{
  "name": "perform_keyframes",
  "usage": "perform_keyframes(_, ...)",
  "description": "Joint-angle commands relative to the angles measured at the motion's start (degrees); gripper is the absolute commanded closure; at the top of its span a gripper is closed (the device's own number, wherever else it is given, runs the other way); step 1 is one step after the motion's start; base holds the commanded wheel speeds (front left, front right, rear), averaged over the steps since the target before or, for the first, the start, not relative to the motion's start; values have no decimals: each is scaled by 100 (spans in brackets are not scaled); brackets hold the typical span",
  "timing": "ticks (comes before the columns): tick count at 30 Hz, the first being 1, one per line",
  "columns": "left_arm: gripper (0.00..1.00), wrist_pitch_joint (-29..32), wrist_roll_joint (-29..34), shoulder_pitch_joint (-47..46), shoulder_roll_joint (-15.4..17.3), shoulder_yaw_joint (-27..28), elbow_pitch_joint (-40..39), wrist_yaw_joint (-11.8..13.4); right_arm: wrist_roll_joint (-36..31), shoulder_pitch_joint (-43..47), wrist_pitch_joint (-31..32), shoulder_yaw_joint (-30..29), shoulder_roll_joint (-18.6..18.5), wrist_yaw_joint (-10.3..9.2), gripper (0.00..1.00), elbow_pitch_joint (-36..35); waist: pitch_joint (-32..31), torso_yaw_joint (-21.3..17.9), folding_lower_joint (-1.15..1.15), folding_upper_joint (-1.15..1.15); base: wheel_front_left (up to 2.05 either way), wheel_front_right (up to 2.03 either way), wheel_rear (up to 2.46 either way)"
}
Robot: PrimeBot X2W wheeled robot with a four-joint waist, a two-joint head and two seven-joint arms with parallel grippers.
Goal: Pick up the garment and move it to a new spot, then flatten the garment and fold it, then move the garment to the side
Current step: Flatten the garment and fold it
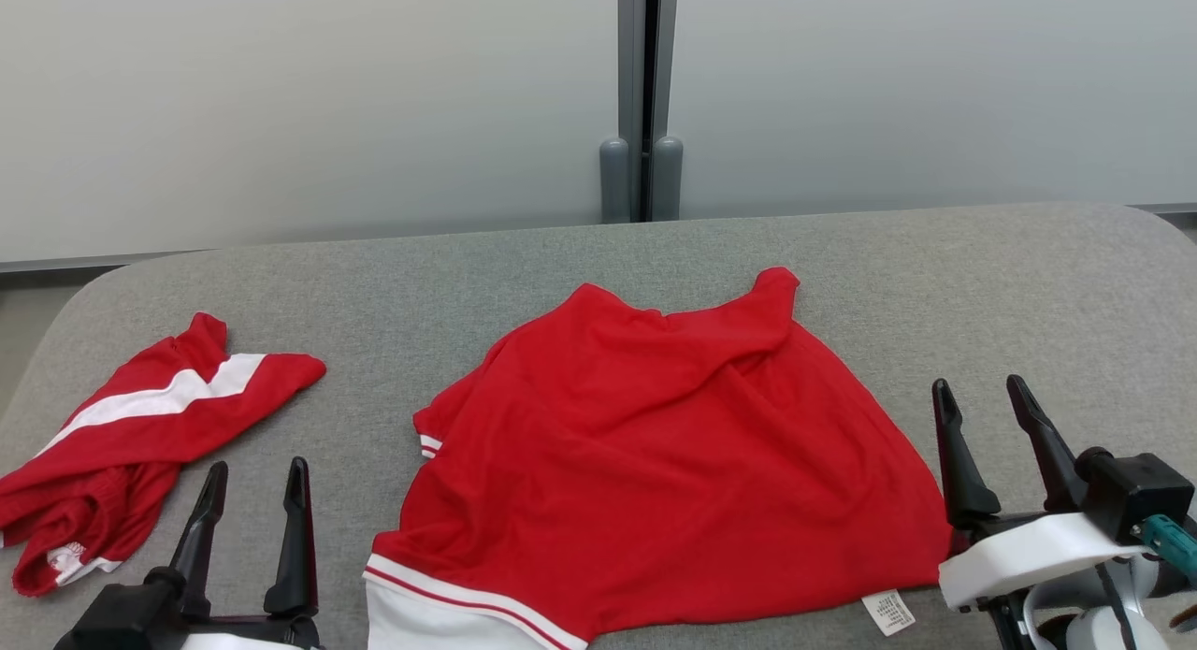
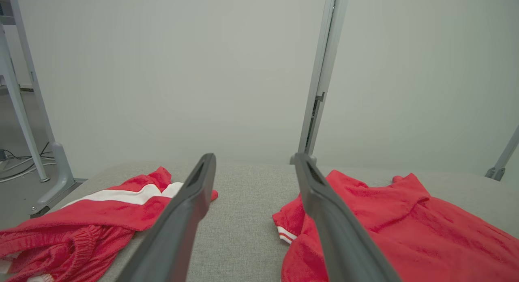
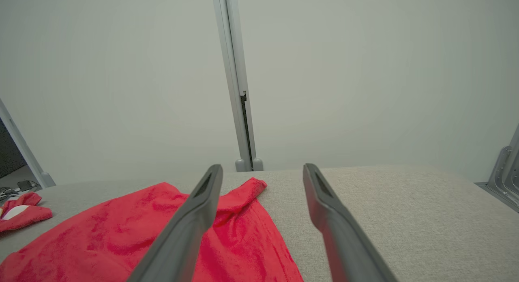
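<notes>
Head view shows the rumpled red shirt with white trim [image 1: 655,444] mid-way on the grey fabric tabletop [image 1: 1029,285], with the left claw [image 1: 258,466] and right claw [image 1: 977,383] both spread wide and empty beside its near corners. Sitting between it and a crumpled red-and-white striped garment [image 1: 140,416], the left claw may snag the wrong piece.

The grey desk [image 1: 935,257] lies bare along its far edge and over its whole right part, giving the right tool [image 1: 977,383], jaws spread and empty, clear surface ahead and to its right. The red shirt [image 1: 673,426] covers the middle, its right edge just beside that tool. A bare strip runs between the shirt and the striped red garment [image 1: 140,416], straight ahead of the spread left tool [image 1: 259,465]. Behind the desk, the wall [image 1: 281,98] and its post [image 1: 641,89] close the way.
</notes>
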Motion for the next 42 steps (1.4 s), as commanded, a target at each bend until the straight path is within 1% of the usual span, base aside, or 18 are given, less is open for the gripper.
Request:
perform_keyframes(1, 0, 50, -15, -71, 25, -14, 48, -28, -17, 13, 85, -91, -80, 1, 0, 48, -1, -6, 0, 0, 0, 0, 0)
perform_keyframes(3, 0, 198, -119, -23, 12, -19, 66, -40, 29, 58, 273, -169, -104, 1, 0, 134, 2, -11, 0, 0, 0, 0, 0)
perform_keyframes(5, 0, 503, -269, 85, 28, -60, 116, -69, 104, 84, 502, -210, -180, 1, 0, 206, 7, -12, 0, 0, 0, 0, 0)
perform_keyframes(11, 0, 1847, -578, 358, 262, -406, 91, -194, 577, 188, 1242, -57, -558, 1, 0, 557, 79, 62, 0, 0, 0, 0, 0)
perform_keyframes(14, 0, 2332, -757, 452, 310, -502, -59, -206, 795, 202, 1657, -37, -696, 1, 0, 784, 168, 121, 0, 0, 0, 0, 0)
perform_keyframes(15, 0, 2332, -757, 452, 310, -502, -59, -206, 795, 202, 1657, -37, -696, 1, 0, 784, 168, 121, 0, 0, 0, 0, 0)
perform_keyframes(18, 0, 2753, -878, 534, 368, -609, -134, -205, 962, 232, 2051, -74, -722, 1, 0, 1049, 249, 182, 0, 0, 0, 0, 0)
perform_keyframes(24, 0, 3407, -1050, 612, 445, -829, -88, -233, 1143, 91, 2437, -117, -660, 1, 0, 1380, 394, 247, 0, 0, 0, 0, 0)
perform_keyframes(28, 0, 3719, -1091, 553, 450, -966, 38, -195, 1219, 1, 2597, -59, -614, 1, 0, 1564, 465, 267, 0, 0, 0, 0, 0)
perform_keyframes(31, 0, 3861, -1133, 496, 414, -1075, 158, -272, 1256, -74, 2594, 20, -560, 1, 0, 1623, 521, 263, 0, 0, 0, 0, 0)
perform_keyframes(36, 0, 3971, -1072, 417, 420, -1134, 442, -166, 1325, -146, 2554, 207, -520, 2, 0, 1658, 567, 266, 0, 0, 0, 0, 0)
perform_keyframes(39, 0, 3905, -936, 341, 481, -1094, 590, -55, 1372, -175, 2564, 286, -523, 2, 0, 1663, 589, 260, 0, 0, 0, 0, 0)
perform_keyframes(42, 0, 3981, -929, 384, 537, -1078, 678, 23, 1386, -201, 2545, 345, -550, 2, 0, 1629, 602, 266, 0, 0, 0, 0, 0)
